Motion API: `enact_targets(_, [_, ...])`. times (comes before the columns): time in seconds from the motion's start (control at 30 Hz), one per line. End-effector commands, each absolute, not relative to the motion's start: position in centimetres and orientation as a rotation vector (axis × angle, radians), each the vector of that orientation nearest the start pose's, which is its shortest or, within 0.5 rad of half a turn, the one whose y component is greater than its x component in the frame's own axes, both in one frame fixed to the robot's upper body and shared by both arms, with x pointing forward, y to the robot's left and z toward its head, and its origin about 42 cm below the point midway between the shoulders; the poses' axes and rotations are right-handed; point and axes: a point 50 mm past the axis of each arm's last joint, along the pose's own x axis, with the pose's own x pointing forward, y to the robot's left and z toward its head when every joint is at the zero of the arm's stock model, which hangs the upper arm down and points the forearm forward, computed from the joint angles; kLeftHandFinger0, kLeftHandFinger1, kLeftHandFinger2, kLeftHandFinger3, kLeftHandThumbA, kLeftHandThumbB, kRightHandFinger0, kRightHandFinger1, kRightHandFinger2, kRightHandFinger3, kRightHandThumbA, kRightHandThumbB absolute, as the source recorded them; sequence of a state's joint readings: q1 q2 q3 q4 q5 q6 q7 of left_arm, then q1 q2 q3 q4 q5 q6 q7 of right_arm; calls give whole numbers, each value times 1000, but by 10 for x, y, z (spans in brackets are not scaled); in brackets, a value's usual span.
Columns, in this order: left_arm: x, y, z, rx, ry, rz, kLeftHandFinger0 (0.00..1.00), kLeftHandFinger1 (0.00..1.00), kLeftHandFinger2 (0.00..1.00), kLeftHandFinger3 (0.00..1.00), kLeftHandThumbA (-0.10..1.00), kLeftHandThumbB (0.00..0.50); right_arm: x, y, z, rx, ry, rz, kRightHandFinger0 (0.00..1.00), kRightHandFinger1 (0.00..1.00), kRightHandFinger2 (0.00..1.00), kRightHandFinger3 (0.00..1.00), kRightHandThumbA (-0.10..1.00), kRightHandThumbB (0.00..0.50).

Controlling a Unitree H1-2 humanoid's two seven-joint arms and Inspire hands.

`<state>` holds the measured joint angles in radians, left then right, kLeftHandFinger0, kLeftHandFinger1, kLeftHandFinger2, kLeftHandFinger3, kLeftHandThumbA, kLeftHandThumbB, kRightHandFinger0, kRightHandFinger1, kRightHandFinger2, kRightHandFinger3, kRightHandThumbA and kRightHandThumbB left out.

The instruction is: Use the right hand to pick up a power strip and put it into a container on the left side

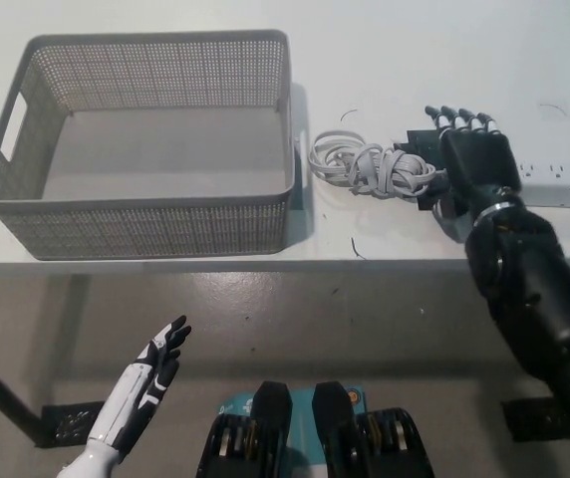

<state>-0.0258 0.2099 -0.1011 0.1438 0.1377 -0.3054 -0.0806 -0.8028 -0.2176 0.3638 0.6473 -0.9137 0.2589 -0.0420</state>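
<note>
Black right hand (474,164) laid flat over power strip (549,175), fingers (461,118) extended side by side, nothing pinched yet. Strip lies on table (385,60) at right, mostly covered; coiled cord (370,165) just left of hand, near basket (145,214). Step judged: reach, grasp pending. Next: fingers to be closed around strip body, cord carried along. White left hand (150,378) idle below table, fingers loosely apart.

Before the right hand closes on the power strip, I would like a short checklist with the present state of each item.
1. Right hand over the power strip: ok, it covers the strip's left end.
2. Hold on the strip: not yet, the hand is still open.
3. Coiled cable free of the basket: ok, it lies beside it, apart.
4. Basket ready to receive: ok, nothing shows inside.
5. Left hand out of the way: ok, open, below the table edge.
</note>
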Motion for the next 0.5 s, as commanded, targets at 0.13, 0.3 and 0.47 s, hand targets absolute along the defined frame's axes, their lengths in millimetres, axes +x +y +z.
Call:
enact_targets(0.13, [287, 253, 92, 361, -219, -241, 1000, 1000, 1000, 1000, 1000, 112, 543, -160, 253, -1341, -290, -160, 1000, 1000, 1000, 1000, 1000, 356])
enact_targets(0.3, [287, 253, 93, 357, -227, -239, 1000, 1000, 1000, 1000, 1000, 109, 557, -158, 249, -1365, -236, -148, 1000, 1000, 1000, 1000, 1000, 376])
enact_targets(0.47, [287, 254, 92, 357, -234, -241, 1000, 1000, 1000, 1000, 1000, 107, 559, -163, 236, -1364, -297, -186, 1000, 1000, 1000, 1000, 514, 354])
